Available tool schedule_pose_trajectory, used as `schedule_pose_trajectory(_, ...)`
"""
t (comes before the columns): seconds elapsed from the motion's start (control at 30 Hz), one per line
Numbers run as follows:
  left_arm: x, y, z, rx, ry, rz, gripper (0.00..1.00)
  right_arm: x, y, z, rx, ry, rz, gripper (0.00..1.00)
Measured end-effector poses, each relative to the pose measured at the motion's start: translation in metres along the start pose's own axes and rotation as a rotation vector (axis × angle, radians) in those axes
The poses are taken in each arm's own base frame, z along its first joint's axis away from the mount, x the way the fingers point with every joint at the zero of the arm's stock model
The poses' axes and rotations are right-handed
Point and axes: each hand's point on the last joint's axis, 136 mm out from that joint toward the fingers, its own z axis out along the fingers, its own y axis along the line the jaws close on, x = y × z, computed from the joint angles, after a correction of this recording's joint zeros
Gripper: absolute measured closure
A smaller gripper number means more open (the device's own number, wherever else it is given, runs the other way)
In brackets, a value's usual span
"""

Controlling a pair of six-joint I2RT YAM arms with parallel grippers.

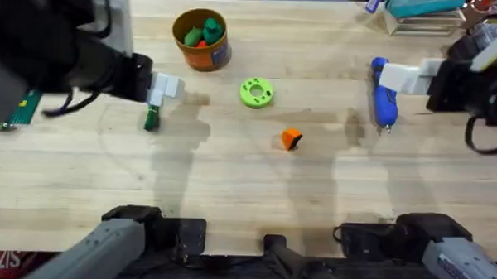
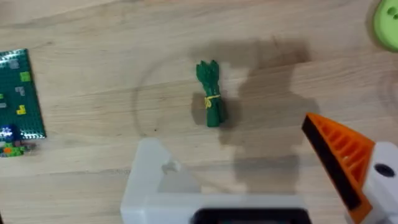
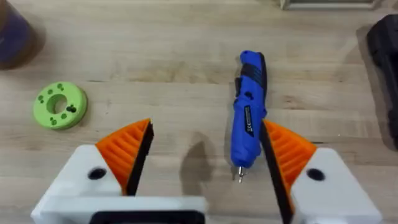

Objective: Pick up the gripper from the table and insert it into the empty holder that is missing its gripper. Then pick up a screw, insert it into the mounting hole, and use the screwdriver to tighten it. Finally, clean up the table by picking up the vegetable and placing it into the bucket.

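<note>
The small orange plastic wedge gripper [image 1: 291,138] lies mid-table, its darker face hard to make out. The slim dark-green toy vegetable [image 2: 211,93], tied with a yellow band, lies toward the table's left edge beneath the left gripper [image 2: 261,168], jaws spread, one white holder [image 2: 152,180] bare. The right gripper [image 3: 205,155] hangs spread over a blue screwdriver [image 3: 247,112] near the right edge.

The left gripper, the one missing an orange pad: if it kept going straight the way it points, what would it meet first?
Probably the vegetable, lying on the table between the left gripper's open fingers; depth is hard to judge.
</note>
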Motion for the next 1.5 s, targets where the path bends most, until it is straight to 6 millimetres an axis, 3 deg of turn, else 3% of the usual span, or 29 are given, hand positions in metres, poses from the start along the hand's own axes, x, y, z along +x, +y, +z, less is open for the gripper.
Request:
schedule_pose_trajectory(0.33,0.02,-0.004,0.07,0.024,0.279,0.051,0.016,0.011,-0.001,0.021,0.004,0.155,0.005,0.008)
schedule_pose_trajectory(0.57,0.029,0.02,0.119,0.006,0.341,-0.127,0.016,0.008,-0.001,0.024,0.005,0.149,0.005,0.009)
schedule_pose_trajectory(0.73,0.05,0.027,0.146,0.035,0.386,-0.185,0.015,0.007,-0.001,0.024,0.004,0.146,0.005,0.008)
schedule_pose_trajectory(0.83,0.048,0.027,0.151,0.063,0.374,-0.201,0.011,0.007,-0.001,0.024,0.004,0.145,0.005,0.008)
schedule_pose_trajectory(0.87,0.047,0.028,0.152,0.068,0.368,-0.206,0.062,0.008,-0.001,0.024,0.004,0.146,0.005,0.008)
schedule_pose_trajectory(1.07,0.042,0.024,0.155,0.098,0.346,-0.213,0.951,0.01,-0.001,0.023,0.004,0.155,0.005,0.008)
schedule_pose_trajectory(1.13,0.042,0.024,0.155,0.1,0.343,-0.206,0.989,0.013,-0.001,0.023,0.005,0.168,0.006,0.008)
schedule_pose_trajectory(1.17,0.042,0.024,0.155,0.101,0.343,-0.202,0.986,0.014,-0.001,0.023,0.005,0.175,0.006,0.008)
schedule_pose_trajectory(1.2,0.042,0.025,0.155,0.1,0.343,-0.191,0.914,0.016,-0.001,0.022,0.005,0.179,0.006,0.008)
schedule_pose_trajectory(1.37,0.044,0.033,0.156,0.075,0.345,-0.216,0.141,0.016,-0.001,0.022,0.005,0.181,0.006,0.008)
schedule_pose_trajectory(1.4,0.043,0.032,0.155,0.081,0.344,-0.227,0.049,0.016,-0.001,0.022,0.005,0.181,0.006,0.008)
schedule_pose_trajectory(1.5,0.045,0.021,0.153,0.139,0.353,-0.232,0.016,0.016,-0.001,0.022,0.005,0.181,0.006,0.008)
